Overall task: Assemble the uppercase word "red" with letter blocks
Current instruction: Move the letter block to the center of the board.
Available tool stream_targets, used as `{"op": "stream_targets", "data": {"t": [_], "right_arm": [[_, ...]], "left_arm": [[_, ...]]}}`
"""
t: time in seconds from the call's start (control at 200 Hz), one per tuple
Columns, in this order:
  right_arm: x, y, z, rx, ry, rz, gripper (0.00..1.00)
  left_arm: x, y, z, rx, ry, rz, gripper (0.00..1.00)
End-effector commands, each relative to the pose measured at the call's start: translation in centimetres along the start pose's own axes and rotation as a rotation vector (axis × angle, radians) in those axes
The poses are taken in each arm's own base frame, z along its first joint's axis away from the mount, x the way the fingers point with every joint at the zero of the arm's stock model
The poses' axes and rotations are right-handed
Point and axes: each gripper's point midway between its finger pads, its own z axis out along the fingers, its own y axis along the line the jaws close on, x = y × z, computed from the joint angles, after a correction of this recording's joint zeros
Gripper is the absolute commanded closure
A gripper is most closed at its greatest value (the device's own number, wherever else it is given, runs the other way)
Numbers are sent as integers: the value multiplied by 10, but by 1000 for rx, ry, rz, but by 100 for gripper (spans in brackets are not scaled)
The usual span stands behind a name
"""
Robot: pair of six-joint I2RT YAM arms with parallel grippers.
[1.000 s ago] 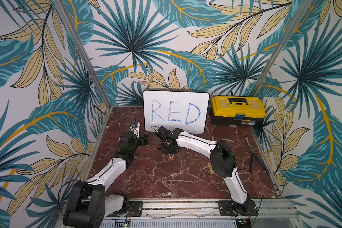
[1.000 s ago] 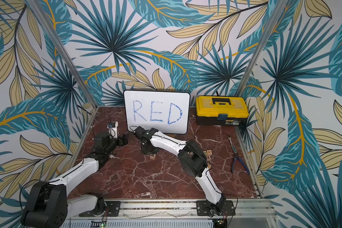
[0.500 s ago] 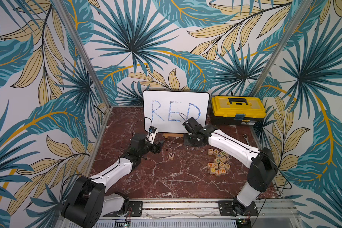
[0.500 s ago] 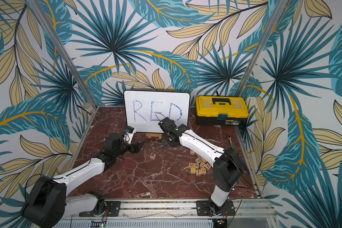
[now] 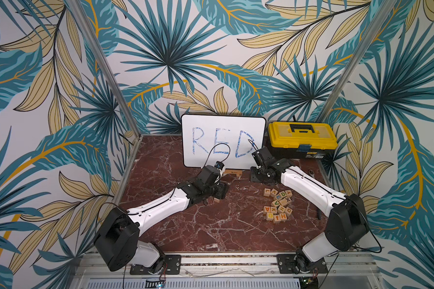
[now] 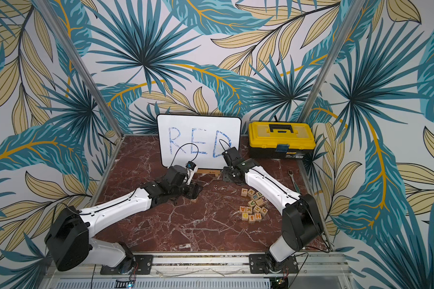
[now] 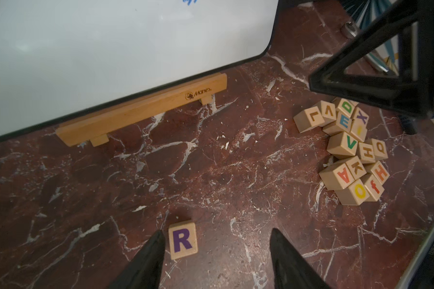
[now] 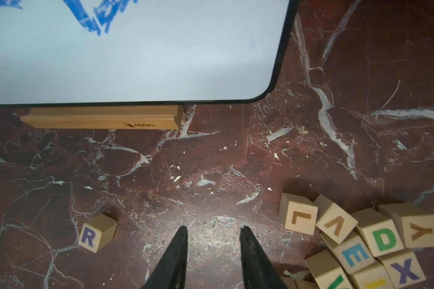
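In both top views the left gripper (image 5: 222, 191) has advanced to the R block (image 5: 217, 200); the right arm has swung back; left wrist: jaws spread, R (image 7: 183, 240) between, unpinched; right wrist: jaws (image 8: 212, 241) apart, empty; E (image 8: 355, 255) and D (image 8: 383, 239) in the pile.
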Motion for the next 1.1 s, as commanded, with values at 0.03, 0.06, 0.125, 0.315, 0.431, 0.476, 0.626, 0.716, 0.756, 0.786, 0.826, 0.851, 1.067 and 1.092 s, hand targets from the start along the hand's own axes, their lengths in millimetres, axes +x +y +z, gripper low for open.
{"op": "stream_targets", "data": {"t": [0.03,0.06,0.125,0.315,0.431,0.476,0.626,0.716,0.756,0.786,0.826,0.851,1.067,1.092], "right_arm": [[5,8,5,-59,17,-49,64],[7,8,6,-60,21,-54,64],[10,7,8,-61,27,-64,64],[17,9,12,-85,51,-78,65],[22,9,13,-90,62,-68,66],[23,9,14,-94,67,-66,67],[27,6,14,-85,73,-61,67],[27,5,13,-80,73,-60,67],[28,4,13,-78,73,-60,67],[28,4,13,-75,74,-59,67],[27,4,13,-73,73,-57,67],[27,4,13,-72,73,-58,67],[29,4,17,-69,83,-59,67],[29,3,17,-68,85,-59,67]], "left_arm": [[33,25,11,-180,140,-74,36],[34,29,13,-198,140,-82,37],[35,34,17,-232,140,-87,37],[39,39,27,-265,156,-97,39],[42,36,34,-244,178,-98,40],[44,35,35,-238,185,-94,40],[43,32,38,-222,184,-70,42],[44,31,41,-215,193,-56,43],[46,32,44,-217,202,-48,43],[46,31,46,-216,207,-44,43],[48,31,48,-211,216,-39,43],[47,30,48,-209,217,-39,44],[50,29,53,-203,228,-36,44],[51,29,54,-203,232,-36,44]]}}
